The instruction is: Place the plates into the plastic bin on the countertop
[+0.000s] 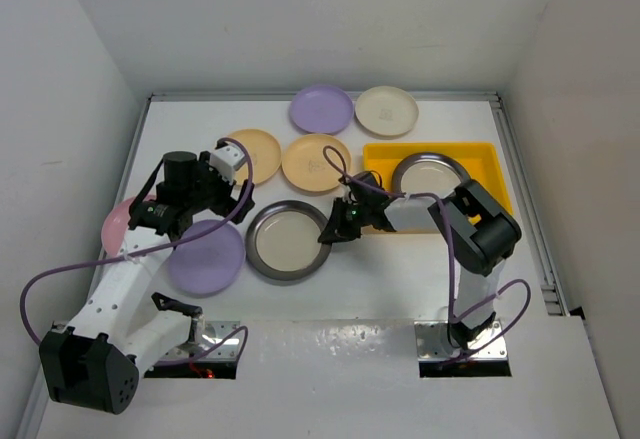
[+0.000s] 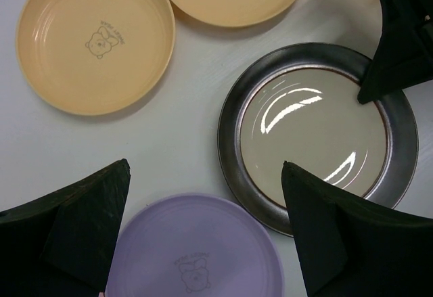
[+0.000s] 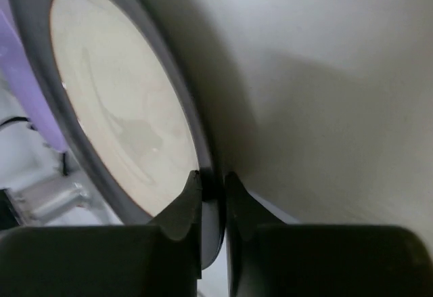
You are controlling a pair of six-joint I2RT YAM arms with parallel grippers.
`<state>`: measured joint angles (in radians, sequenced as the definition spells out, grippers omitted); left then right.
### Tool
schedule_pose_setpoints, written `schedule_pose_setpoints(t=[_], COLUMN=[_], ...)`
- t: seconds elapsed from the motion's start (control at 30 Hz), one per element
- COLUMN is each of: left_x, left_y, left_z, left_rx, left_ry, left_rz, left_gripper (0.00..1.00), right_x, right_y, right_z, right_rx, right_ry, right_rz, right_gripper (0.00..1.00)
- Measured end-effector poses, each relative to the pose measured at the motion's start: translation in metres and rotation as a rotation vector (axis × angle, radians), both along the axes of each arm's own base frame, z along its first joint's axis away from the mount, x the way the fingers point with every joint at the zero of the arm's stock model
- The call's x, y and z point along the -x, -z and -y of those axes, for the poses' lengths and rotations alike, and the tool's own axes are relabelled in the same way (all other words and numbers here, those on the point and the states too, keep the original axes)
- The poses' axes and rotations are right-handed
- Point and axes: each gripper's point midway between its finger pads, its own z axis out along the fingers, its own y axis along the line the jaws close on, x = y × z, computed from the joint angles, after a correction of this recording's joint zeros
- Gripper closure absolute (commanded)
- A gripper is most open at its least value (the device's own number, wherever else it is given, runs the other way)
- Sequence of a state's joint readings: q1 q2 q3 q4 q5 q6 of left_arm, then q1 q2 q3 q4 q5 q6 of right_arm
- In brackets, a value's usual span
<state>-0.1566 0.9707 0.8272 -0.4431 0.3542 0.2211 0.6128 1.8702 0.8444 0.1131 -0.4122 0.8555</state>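
A dark-rimmed plate (image 1: 288, 241) with a cream centre lies on the white countertop (image 1: 400, 269). My right gripper (image 1: 328, 233) is shut on its right rim; in the right wrist view the fingers (image 3: 189, 202) pinch the dark edge of this plate (image 3: 122, 107). The yellow plastic bin (image 1: 482, 164) at the right holds a second dark-rimmed plate (image 1: 430, 173). My left gripper (image 1: 215, 199) hangs open above the table with a lilac plate (image 2: 196, 249) just below it. The gripped plate (image 2: 314, 134) lies to its right, with nothing between the left gripper's (image 2: 205, 164) jaws.
Two pale orange plates (image 1: 250, 154) (image 1: 316, 163) lie behind the gripped plate. Another lilac plate (image 1: 321, 108) and a cream plate (image 1: 386, 110) sit by the back wall. A pink plate (image 1: 116, 225) shows under the left arm. White walls enclose the table.
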Motion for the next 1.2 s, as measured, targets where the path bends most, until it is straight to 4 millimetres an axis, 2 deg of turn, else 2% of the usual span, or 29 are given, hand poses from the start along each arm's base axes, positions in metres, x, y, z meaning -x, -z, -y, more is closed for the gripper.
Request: schedule_pose_setpoints(t=[0.03,0.17,0.27,0.4,0.57,0.67,0.73,0.8,0.87,0.97,1.03,1.07,1.2], left_x=[0.0,0.0,0.0,0.0,0.0,-0.001,-0.001,-0.001,-0.001,-0.001,-0.001,-0.001,-0.001], left_y=[0.0,0.0,0.0,0.001,0.003,0.003,0.003,0.003,0.003,0.003,0.003,0.003,0.005], left_z=[0.0,0.0,0.0,0.0,0.001,0.002,0.002,0.002,0.001,0.0,0.0,0.0,-0.001], left_rx=[0.001,0.003,0.003,0.003,0.004,0.006,0.006,0.006,0.005,0.005,0.005,0.005,0.005], left_ry=[-0.001,-0.003,-0.003,-0.003,0.001,0.005,0.007,0.009,0.01,0.007,0.006,0.006,0.002], left_rz=[-0.001,-0.003,-0.003,-0.004,-0.013,-0.014,-0.012,-0.011,-0.01,-0.01,-0.01,-0.01,-0.013], left_gripper=[0.07,0.07,0.07,0.07,0.07,0.07,0.07,0.07,0.07,0.07,0.07,0.07,0.07], right_x=[0.001,0.005,0.008,-0.001,-0.032,-0.054,-0.071,-0.087,-0.099,-0.106,-0.106,-0.104,-0.093], right_y=[0.001,0.0,-0.01,-0.062,-0.128,-0.162,-0.179,-0.188,-0.187,-0.173,-0.156,-0.147,-0.106], right_z=[0.0,0.001,0.004,0.008,0.04,0.076,0.118,0.173,0.231,0.303,0.331,0.338,0.339], right_rx=[-0.017,-0.071,-0.083,-0.153,-0.224,-0.259,-0.265,-0.243,-0.2,-0.132,-0.107,-0.095,-0.044], right_ry=[0.019,0.034,0.037,0.053,0.172,0.284,0.4,0.562,0.738,0.956,1.035,1.055,1.039], right_rz=[-0.018,-0.049,-0.053,0.034,0.139,0.205,0.241,0.279,0.309,0.3,0.254,0.223,0.063], right_gripper=[1.0,1.0,1.0,1.0,1.0,1.0,1.0,1.0,1.0,1.0,1.0,1.0,1.0])
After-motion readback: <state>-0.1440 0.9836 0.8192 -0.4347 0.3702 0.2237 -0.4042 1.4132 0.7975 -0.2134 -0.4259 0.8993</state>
